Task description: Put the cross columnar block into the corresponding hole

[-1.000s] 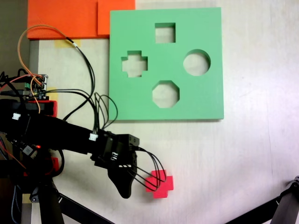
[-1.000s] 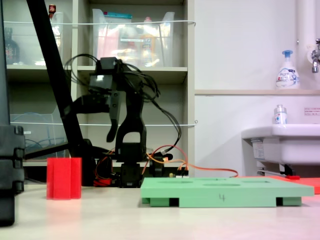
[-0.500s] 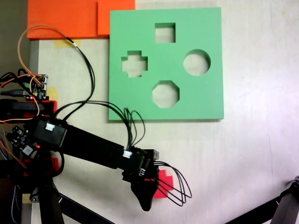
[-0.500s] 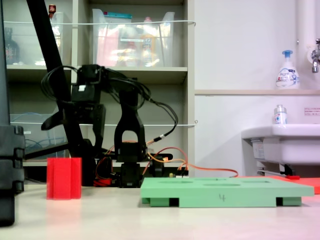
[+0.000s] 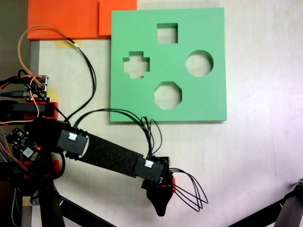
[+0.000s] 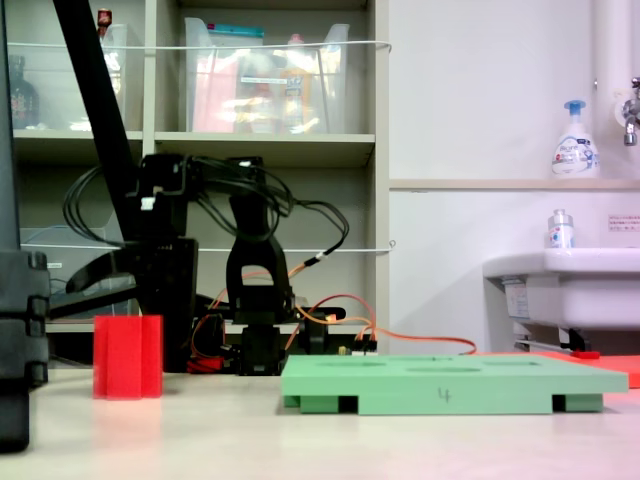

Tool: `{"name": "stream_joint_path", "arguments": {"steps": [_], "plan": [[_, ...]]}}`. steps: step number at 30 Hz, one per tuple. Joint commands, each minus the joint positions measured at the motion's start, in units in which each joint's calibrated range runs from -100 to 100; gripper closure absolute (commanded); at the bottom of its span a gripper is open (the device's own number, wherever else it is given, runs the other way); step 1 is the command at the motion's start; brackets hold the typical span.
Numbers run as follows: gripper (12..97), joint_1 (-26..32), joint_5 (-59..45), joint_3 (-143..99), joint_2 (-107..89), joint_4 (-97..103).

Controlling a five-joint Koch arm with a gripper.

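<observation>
Far left in a fixed view from above: a tangle of orange and black wires [image 5: 28,56] and a small circuit board [image 5: 39,87] by the arm's base, with an orange foam sheet [image 5: 66,18] along the top edge. Stretched from there toward lower centre, the black arm [image 5: 102,155], its gripper [image 5: 160,208] hanging right over the cross columnar block [image 5: 173,180], of which just a red sliver peeks out beside the wrist housing. Cannot tell from above whether the jaws stand apart or together, since only one dark tip shows. In a fixed view from table level, the block [image 6: 127,357] upright on the tabletop at left, the gripper [image 6: 95,287] above and just behind it, contact not readable. Further right, the green foam board [image 5: 208,101] flat on the table, well apart from the block, with the corresponding hole [image 5: 136,65] near its left edge, a square cutout [image 5: 167,33] above, an octagonal cutout [image 5: 167,95] below, a round cutout [image 5: 199,63] to the right. Bare pale tabletop [image 5: 260,142] between block and board and along most of the right side. From the low view, shelving [image 6: 270,80] behind the arm, a sink [image 6: 560,285] and a soap bottle [image 6: 574,140] at far right.
</observation>
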Motion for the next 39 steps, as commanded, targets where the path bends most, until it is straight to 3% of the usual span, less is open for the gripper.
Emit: {"name": "stream_joint_path", "arguments": {"steps": [1, 12, 23, 32, 39], "plan": [[16.0, -0.15, -0.78, 3.49, 0.22, -2.31], [17.0, -0.34, -0.78, 2.69, 5.10, -2.31], [62.6, -0.63, -0.78, -1.90, 3.29, -3.37], [73.0, -0.63, -0.63, -3.79, -0.48, -9.92], [73.0, -0.20, 0.29, -3.79, -8.16, -11.94]]}}
